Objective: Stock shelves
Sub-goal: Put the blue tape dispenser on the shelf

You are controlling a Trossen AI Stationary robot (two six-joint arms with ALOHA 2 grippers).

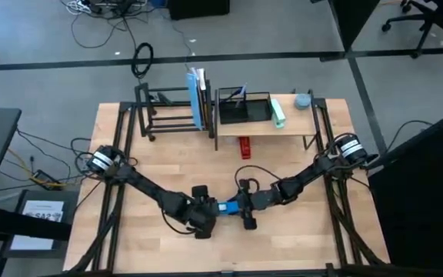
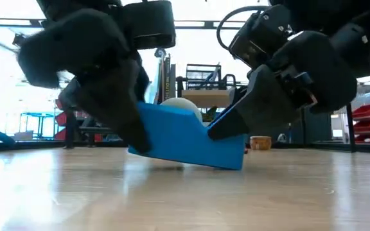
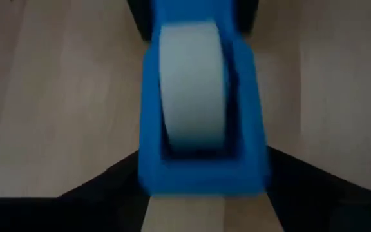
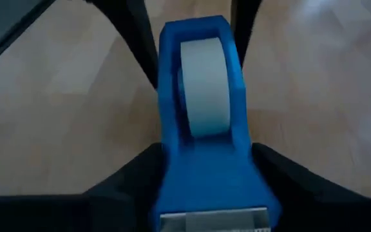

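Both grippers clamp one blue plastic tape dispenser [image 1: 229, 206] with a pale tape roll [image 4: 204, 84], low over the wooden table [image 1: 298, 246]: left gripper [image 1: 211, 209] at its nine o'clock, right gripper [image 1: 242, 205] at three. Black tube-frame rack [image 1: 164, 115] and wood-topped shelf [image 1: 294, 123] stand at twelve o'clock, side by side.

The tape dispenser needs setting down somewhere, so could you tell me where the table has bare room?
Both grippers, left and right, crowd the blue tape dispenser at front centre. Bare wood lies along the table's front edge, and on either side between the arms and the table's side edges. The back is crowded: the black rack, the wood-top shelf and the red item before it.
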